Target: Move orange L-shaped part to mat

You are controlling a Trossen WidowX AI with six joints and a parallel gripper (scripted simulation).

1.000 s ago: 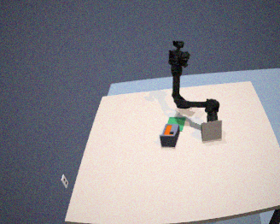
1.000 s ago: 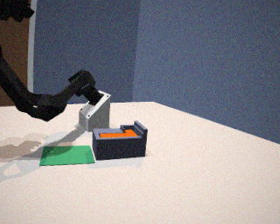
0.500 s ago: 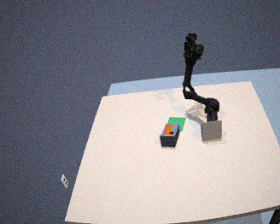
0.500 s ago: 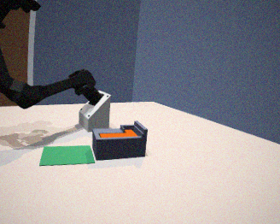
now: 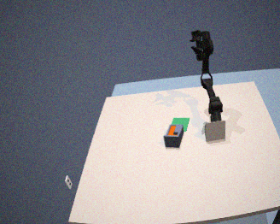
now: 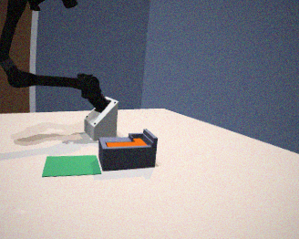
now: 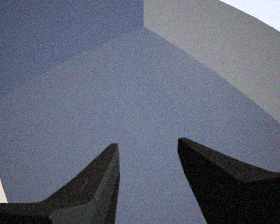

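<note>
The wrist view shows what the other two hardly do: the gripper is partly open, its fingertips apart with only wall or floor between them, I think; the noise makes it hard to say. The exterior view cuts off part of the raised arm, which the top view shows whole, well away from the tray. Both show the orange part in the tray's pocket. The green mat lies just beside the tray, with the arm's base near. Nothing stands over the part.
</note>
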